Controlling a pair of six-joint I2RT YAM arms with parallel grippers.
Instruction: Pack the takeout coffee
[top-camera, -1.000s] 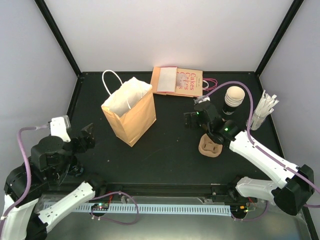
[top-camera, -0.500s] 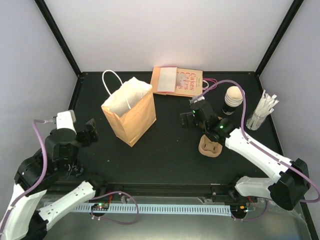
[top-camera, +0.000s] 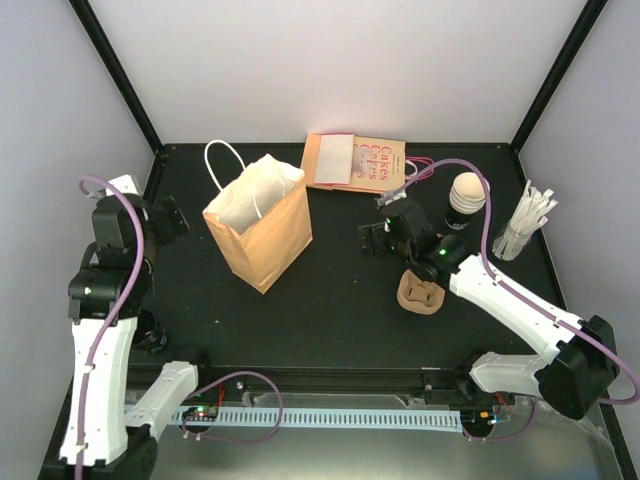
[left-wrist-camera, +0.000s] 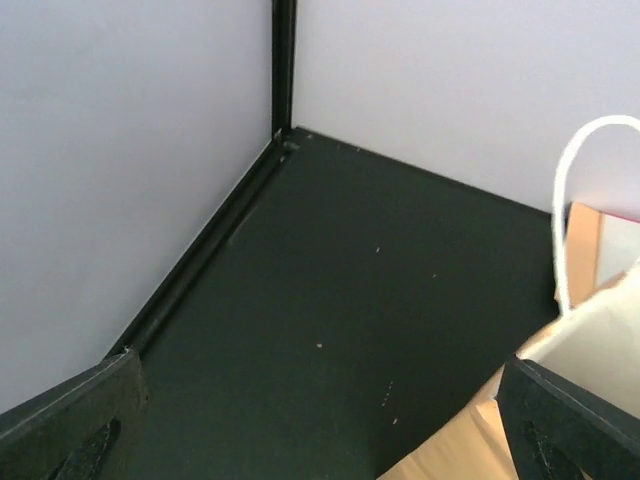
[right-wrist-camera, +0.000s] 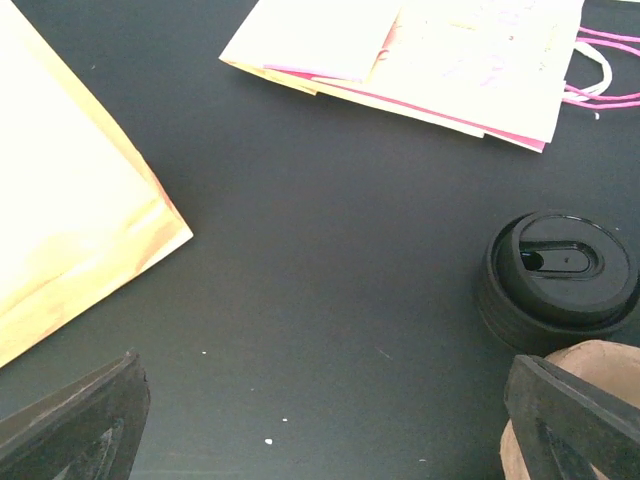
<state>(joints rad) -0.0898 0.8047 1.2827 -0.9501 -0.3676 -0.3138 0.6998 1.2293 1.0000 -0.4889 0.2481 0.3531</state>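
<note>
A stack of takeout coffee cups (top-camera: 465, 200), black outside and cream inside, stands open at the back right of the table. In the right wrist view the takeout coffee cup with a round black lid (right-wrist-camera: 562, 275) stands on the black mat beside the brown pulp carrier (right-wrist-camera: 590, 400). The upright brown paper bag (top-camera: 258, 232) stands open at centre left, and its rim and white handle (left-wrist-camera: 563, 225) show in the left wrist view. My left gripper (top-camera: 166, 217) hovers open left of the bag, empty (left-wrist-camera: 320, 430). My right gripper (top-camera: 381, 226) hangs open and empty between bag and cup (right-wrist-camera: 320, 430).
Flat paper bags with pink print (top-camera: 356, 162) lie at the back centre. A bundle of white wrapped straws (top-camera: 526, 222) stands at the far right. The pulp cup carrier (top-camera: 422, 293) sits under the right arm. Walls and black frame posts close in three sides.
The left arm has swung toward the back left, carrying its gripper along beside the bag. The right gripper has shifted slightly left. Both stay open.
</note>
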